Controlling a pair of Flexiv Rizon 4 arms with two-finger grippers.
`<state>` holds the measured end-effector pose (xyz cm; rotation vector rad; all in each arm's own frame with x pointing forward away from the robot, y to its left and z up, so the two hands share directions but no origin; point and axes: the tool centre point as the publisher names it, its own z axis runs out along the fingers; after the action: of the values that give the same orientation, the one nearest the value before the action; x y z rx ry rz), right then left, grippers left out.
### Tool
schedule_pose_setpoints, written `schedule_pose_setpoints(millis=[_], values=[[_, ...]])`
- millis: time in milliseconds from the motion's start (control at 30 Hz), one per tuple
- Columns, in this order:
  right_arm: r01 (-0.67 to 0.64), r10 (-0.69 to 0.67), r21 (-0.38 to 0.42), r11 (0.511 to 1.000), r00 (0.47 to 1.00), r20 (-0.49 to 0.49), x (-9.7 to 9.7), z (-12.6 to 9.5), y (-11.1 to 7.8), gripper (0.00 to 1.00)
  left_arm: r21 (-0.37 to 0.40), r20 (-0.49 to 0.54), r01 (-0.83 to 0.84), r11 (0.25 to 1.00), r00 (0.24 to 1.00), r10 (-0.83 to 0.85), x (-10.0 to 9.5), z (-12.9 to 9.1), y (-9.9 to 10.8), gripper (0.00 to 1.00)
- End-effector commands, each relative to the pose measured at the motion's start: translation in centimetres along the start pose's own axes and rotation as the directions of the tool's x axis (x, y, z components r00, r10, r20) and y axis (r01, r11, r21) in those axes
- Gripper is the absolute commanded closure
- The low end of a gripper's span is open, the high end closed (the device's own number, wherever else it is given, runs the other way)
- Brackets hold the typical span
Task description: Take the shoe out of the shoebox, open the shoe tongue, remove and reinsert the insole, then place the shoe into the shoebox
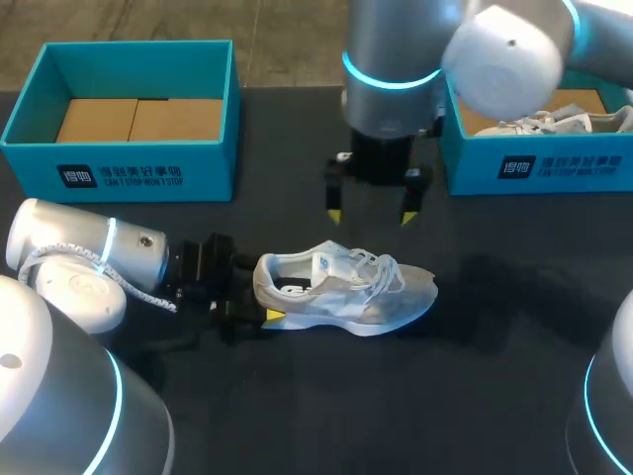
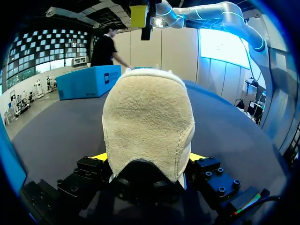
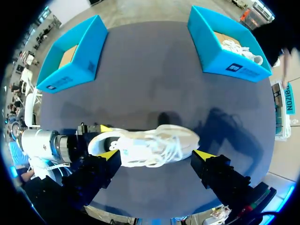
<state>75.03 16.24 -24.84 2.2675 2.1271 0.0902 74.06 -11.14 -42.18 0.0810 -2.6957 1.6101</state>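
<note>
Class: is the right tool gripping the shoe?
No, the right tool hangs open above the shoe, its tips clear of it.

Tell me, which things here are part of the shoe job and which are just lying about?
In the job:
white shoe on the table
left gripper, shut on its heel
right gripper, open above it
empty shoebox, probably where it goes back

Lying about, it seems:
other shoebox
second shoe inside that box
</note>
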Motion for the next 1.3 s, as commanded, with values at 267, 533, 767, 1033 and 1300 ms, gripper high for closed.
schedule_pose_setpoints(millis=[267, 533, 767, 1033, 1300], values=[[0.012, -0.017, 0.033, 0.999, 0.989, 0.148, 5.4, 1.4, -2.1, 0.00, -0.005, -0.003, 0.001, 1.000, 1.000, -0.001, -0.3, 0.0, 0.1, 1.00], [0.012, -0.017, 0.033, 0.999, 0.989, 0.148, 5.4, 1.4, -2.1, 0.00, -0.005, -0.003, 0.001, 1.000, 1.000, -0.001, -0.3, 0.0, 0.1, 1.00], [0.012, -0.017, 0.033, 0.999, 0.989, 0.148, 5.4, 1.4, -2.1, 0.00, -0.005, -0.003, 0.001, 1.000, 1.000, -0.001, -0.3, 0.0, 0.1, 1.00], [-0.001, -0.004, 0.039, 0.999, 0.993, 0.119, 5.2, 3.0, -2.2, 0.00, -0.005, -0.003, 0.001, 1.000, 1.000, -0.001, -0.3, 0.0, 0.1, 1.00], [-0.029, 0.024, 0.026, 0.999, 0.984, 0.174, 5.5, 5.3, -2.8, 0.00, -0.005, -0.003, 0.001, 1.000, 1.000, -0.001, -0.3, 0.0, 0.1, 1.00]])
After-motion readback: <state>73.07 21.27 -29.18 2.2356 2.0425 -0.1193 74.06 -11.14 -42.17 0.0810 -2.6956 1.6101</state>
